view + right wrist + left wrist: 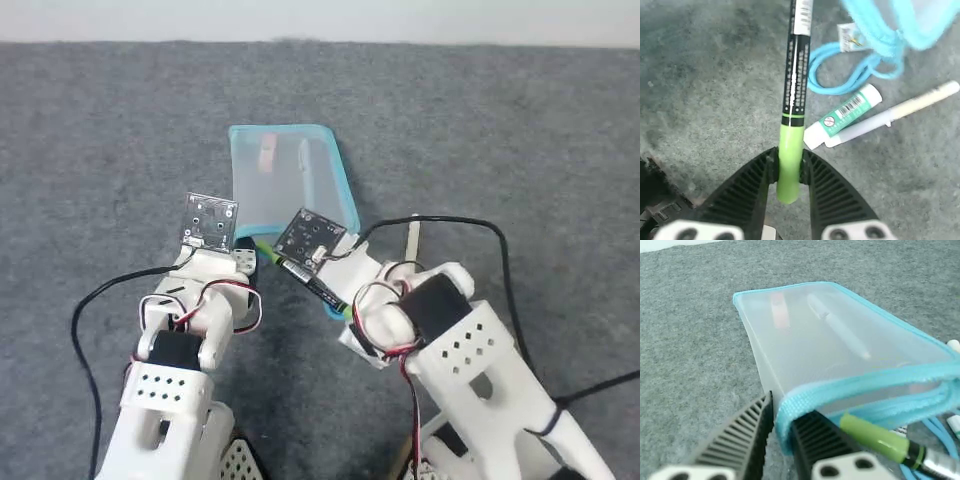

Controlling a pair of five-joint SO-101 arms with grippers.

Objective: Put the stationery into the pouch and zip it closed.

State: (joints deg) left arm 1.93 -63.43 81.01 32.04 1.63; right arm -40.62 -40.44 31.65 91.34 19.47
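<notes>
Currently, we have the left end effector (782, 412) clamped on the zip edge at one corner of the pouch (840, 345), which lies on the grey surface (500, 120). We judge that this grip lifts and steadies the mouth for loading. The right end effector (788, 161) is closed on the green end of a marker (796, 85), aimed lengthwise at that mouth so it can slide in. A pen (840, 330) and a pinkish item (779, 310) lie inside the pouch. A loose white pen (912, 105) and a green-and-white tube (845, 115) lie on the surface beside a blue cord (840, 75). We cannot tell whether the marker's far end has passed the lip. The zip slider cannot be made out, and the pinkish item is too blurred to name.
</notes>
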